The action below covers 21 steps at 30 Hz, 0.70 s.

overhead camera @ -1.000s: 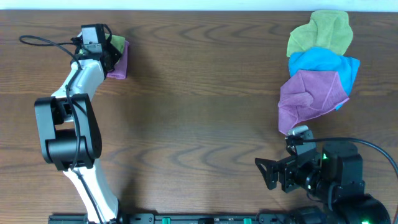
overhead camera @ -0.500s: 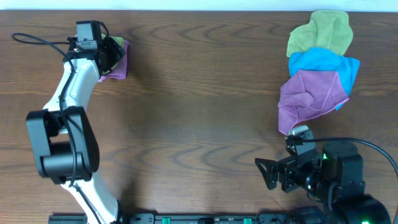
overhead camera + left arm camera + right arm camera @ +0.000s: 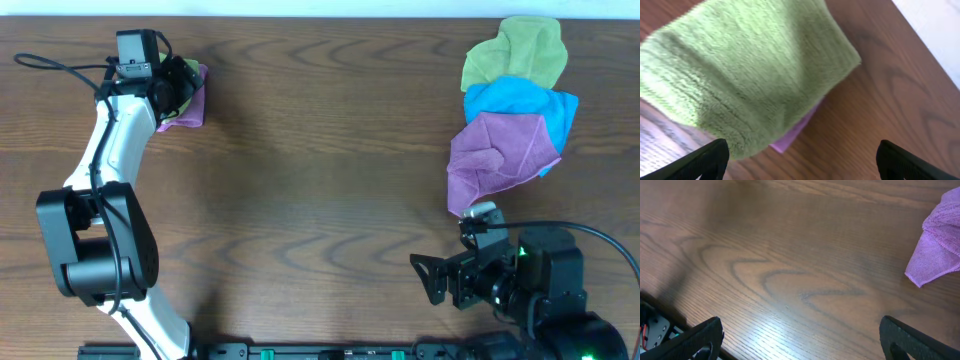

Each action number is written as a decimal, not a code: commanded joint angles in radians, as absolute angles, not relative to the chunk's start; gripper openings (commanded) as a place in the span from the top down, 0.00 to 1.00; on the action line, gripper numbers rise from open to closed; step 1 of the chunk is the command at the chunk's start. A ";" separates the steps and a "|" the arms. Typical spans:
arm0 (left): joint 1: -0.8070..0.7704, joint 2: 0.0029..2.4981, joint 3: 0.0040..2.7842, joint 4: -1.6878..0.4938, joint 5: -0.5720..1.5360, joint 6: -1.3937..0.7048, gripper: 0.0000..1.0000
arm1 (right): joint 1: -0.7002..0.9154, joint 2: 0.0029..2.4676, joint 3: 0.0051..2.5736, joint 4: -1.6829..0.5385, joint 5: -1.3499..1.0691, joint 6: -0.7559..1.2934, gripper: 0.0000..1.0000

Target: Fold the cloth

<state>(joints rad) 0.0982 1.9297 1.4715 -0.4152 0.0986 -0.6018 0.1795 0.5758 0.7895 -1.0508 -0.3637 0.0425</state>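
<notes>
The cloth [image 3: 750, 65] is light lime-green and lies folded on top of a folded purple cloth [image 3: 795, 132] at the table's far left back. From overhead only a sliver of the cloth [image 3: 192, 68] shows beside the arm, with the purple cloth [image 3: 190, 105] under it. My left gripper [image 3: 800, 162] hovers over the stack's near edge, open wide, nothing between its fingers; overhead it [image 3: 178, 85] covers most of the stack. My right gripper [image 3: 425, 280] hovers open high at the front right, over bare wood [image 3: 800, 340].
A pile of loose cloths sits at the back right: an olive-green cloth [image 3: 515, 50], a blue cloth [image 3: 520, 105] and a purple cloth [image 3: 500, 155], whose corner [image 3: 937, 250] shows in the right wrist view. The table's back edge [image 3: 935, 30] runs close behind the left stack.
My left gripper has opened and let go of the cloth, then drawn back slightly toward the far left. The right arm has not moved.
</notes>
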 commanded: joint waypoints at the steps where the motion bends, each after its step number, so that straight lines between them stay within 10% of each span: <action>1: 0.104 1.893 1.491 -0.414 0.168 -0.598 0.05 | 0.171 0.574 0.782 -1.051 -0.370 0.055 0.01; 21: 0.104 1.711 1.491 -0.578 0.067 -0.526 0.05 | 0.171 0.574 0.782 -1.051 -0.370 0.055 0.01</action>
